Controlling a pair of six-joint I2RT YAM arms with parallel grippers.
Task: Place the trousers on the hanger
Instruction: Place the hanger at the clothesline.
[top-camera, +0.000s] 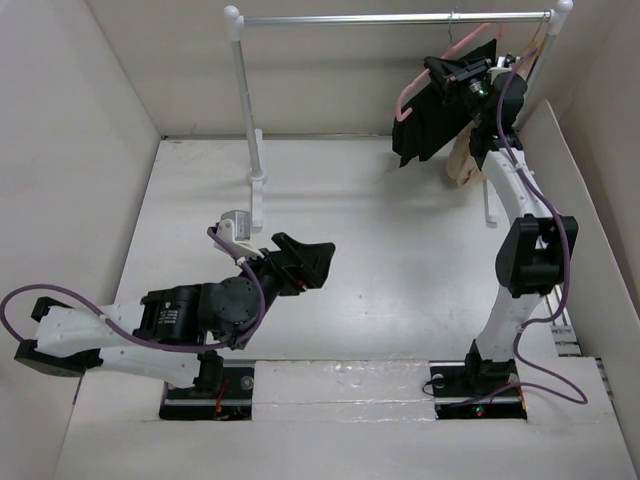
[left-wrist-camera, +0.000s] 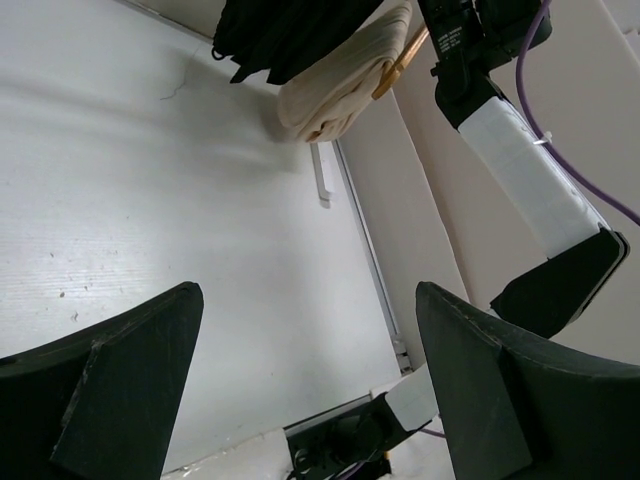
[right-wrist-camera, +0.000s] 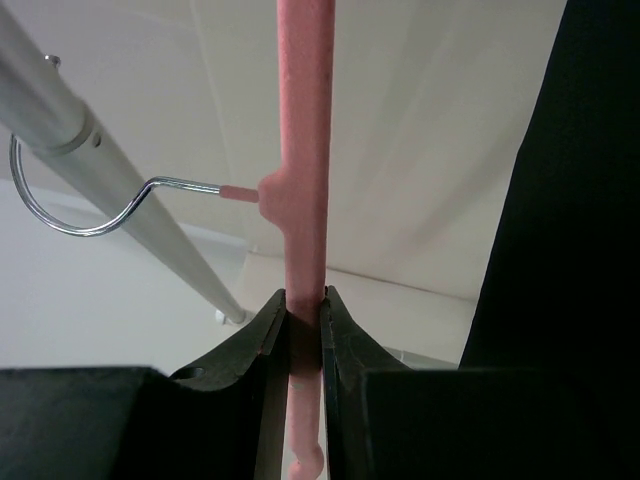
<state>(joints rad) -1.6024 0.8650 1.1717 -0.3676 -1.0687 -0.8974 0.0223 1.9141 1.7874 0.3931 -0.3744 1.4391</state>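
Your right gripper (right-wrist-camera: 303, 318) pinches the hanger (right-wrist-camera: 303, 150) under the rail (right-wrist-camera: 60, 130) (left gripper (left-wrist-camera: 305, 345) gapes, empty); jolting could shed the trousers (top-camera: 425, 130).

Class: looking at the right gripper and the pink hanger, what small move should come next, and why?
Probably open the right gripper and let go: its jaws pinch the hanger, whose metal hook appears looped over the rail, and the trousers already hang from it.

Trousers (top-camera: 430, 120) on the hanger (top-camera: 404, 100), at the rail's (top-camera: 380, 18) right end, above the table's (top-camera: 380, 250) far right
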